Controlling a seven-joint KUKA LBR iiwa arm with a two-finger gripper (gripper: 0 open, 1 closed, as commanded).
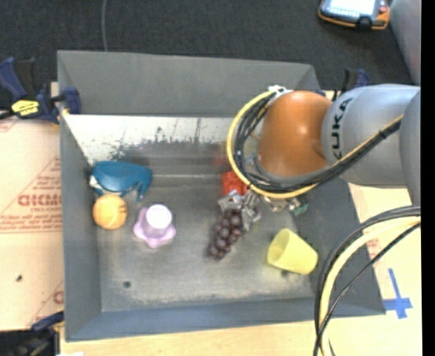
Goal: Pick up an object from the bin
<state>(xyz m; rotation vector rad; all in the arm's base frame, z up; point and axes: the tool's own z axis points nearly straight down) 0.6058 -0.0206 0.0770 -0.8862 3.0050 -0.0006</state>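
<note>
The grey bin [173,87] holds a few loose things. A bunch of purple grapes [227,232] near its middle is the marker for all the rest. The arm [373,132] reaches in from the right of the grapes, with its orange cover [295,132] hanging above and behind them. The gripper [241,203] sits at the bunch's upper end, touching it or just over it. The cover and cables hide too much to tell whether it is open or closed, or whether it has hold of anything.

A blue toy [121,176] lies well to the left of the grapes, toward the back wall. A yellow cup [292,252] lies tipped over near their right side. A lilac bottle [154,225] stands to their left, and an orange ball [109,212] lies beyond it, just under the blue toy. A small red thing [232,182] peeps out right behind the grapes, beneath the wrist.

The bunch looks knobbly and loose-jointed, so a grip on its top end alone may slip off. It could also lift the bunch lopsided, so that it swings and drops. The red thing is close enough to be pinched along with the grapes or shoved aside. A low wrist could also knock the yellow cup.
</note>
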